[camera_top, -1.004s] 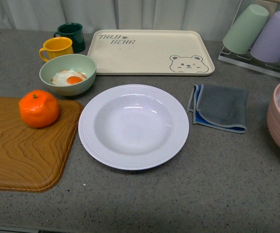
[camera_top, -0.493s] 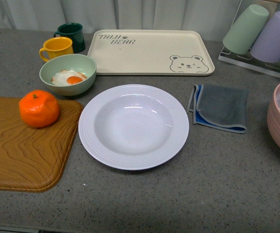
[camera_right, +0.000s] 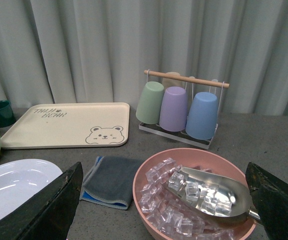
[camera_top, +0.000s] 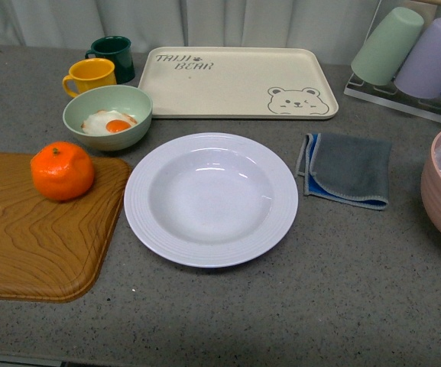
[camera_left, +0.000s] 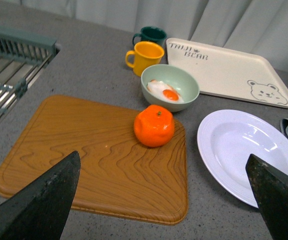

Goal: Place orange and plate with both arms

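Observation:
The orange (camera_top: 62, 170) sits on a wooden cutting board (camera_top: 29, 237) at the left; it also shows in the left wrist view (camera_left: 154, 125). The white ridged plate (camera_top: 210, 199) lies empty on the counter in the middle, also seen in the left wrist view (camera_left: 248, 152) and at the edge of the right wrist view (camera_right: 14, 190). Neither arm shows in the front view. My left gripper (camera_left: 166, 200) is open and empty, above the board's near edge. My right gripper (camera_right: 166, 200) is open and empty, above a pink bowl.
A pale green bowl (camera_top: 107, 115) with a fried egg, a yellow mug (camera_top: 90, 76), a dark green mug (camera_top: 111, 56) and a cream bear tray (camera_top: 235, 82) stand behind. A grey cloth (camera_top: 348, 168) lies right of the plate. The pink bowl (camera_right: 198, 200) holds ice and a scoop. Cups hang on a rack (camera_right: 176, 107).

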Controlling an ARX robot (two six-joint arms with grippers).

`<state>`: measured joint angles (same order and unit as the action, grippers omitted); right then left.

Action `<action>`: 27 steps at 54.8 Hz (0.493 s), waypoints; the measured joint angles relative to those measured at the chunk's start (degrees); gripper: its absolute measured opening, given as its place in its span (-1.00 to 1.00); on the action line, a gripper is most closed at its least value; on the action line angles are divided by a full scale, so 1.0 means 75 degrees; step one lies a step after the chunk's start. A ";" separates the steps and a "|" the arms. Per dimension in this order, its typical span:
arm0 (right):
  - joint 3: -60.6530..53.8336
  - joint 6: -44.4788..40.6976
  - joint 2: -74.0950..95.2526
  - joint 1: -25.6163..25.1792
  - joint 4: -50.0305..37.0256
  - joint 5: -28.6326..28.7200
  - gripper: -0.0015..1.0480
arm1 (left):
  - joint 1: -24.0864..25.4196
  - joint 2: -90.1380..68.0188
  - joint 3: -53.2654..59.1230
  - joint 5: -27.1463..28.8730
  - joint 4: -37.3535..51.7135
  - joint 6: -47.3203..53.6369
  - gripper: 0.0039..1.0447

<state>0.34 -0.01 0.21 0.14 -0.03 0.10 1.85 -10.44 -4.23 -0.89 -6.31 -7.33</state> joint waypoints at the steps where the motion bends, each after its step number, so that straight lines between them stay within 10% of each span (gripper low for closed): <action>1: 0.0000 0.0000 0.0000 0.0000 0.0000 0.0000 0.82 | 0.0050 -0.0268 0.0000 -0.0015 0.0166 -0.0050 0.88; 27: 0.0000 0.0000 0.0000 0.0000 0.0000 0.0000 0.82 | 0.0096 -0.8792 -0.2871 -0.0813 0.3762 -0.0434 0.88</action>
<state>0.34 -0.01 0.21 0.14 -0.03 0.10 2.57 -76.38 -25.76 -6.98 21.91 -10.59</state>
